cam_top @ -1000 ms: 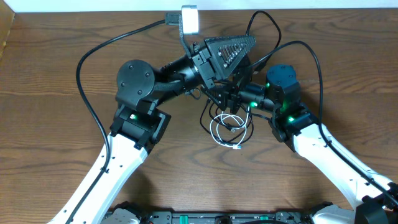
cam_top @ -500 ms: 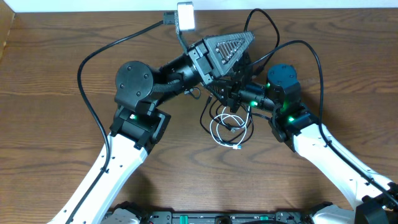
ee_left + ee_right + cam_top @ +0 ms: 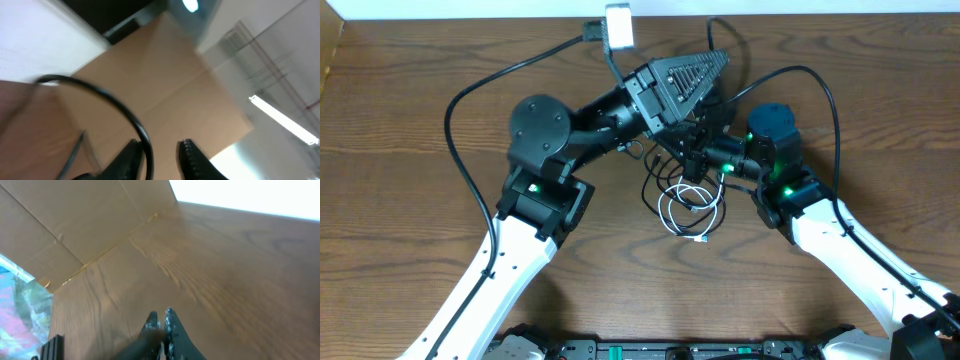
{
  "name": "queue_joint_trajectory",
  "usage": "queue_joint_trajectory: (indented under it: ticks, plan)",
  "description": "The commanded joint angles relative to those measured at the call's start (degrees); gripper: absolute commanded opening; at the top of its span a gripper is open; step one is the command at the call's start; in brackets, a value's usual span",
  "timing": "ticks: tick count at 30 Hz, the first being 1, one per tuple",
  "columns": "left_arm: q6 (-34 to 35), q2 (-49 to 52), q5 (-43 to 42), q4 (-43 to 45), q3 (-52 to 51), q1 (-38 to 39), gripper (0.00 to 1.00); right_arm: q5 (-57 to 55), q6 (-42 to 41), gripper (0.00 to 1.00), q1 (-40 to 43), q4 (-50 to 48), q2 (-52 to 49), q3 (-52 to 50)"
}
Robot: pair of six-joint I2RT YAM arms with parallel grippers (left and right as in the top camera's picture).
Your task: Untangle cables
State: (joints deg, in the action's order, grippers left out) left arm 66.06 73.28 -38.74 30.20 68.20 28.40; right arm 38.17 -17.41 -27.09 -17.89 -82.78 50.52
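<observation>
Both pairs hover at the far edge of the cables (image 3: 688,205), our right fingers (image 3: 171,326) pinched shut, left fingers (image 3: 192,159) slightly parted.

Fig. — We see a wood-grain table (image 3: 400,220) w/ a white strip (image 3: 470,8) along its far edge — cardboard panel (image 3: 75,220) at one side, fluorescent ceiling light (image 3: 280,114) lit overhead.

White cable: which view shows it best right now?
Overhead. The white cable lies there as a whole loop on the table. Left wrist shows only a black cable; right wrist shows mostly table, no clear white cable.
</observation>
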Motion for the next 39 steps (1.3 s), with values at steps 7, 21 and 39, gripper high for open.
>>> queue_joint_trajectory:
  ticks: [7, 21, 39]
  plan:
    - [-25.59, -0.39, 14.69, -31.52, 1.03, -0.57, 0.46, -9.49, 0.42, 0.01, 0.04, 27.3, 0.0, 0.37]
    - [-32.92, -0.37, 26.45, -55.47, 1.03, -3.06, 0.46, -19.3, 1.2, 0.01, 4.22, 42.05, 0.61, 5.05]
    - [-33.09, -0.28, 26.77, -59.39, 1.03, -3.04, 0.46, -36.98, 9.6, 0.01, 6.75, 81.07, 0.74, 36.44]
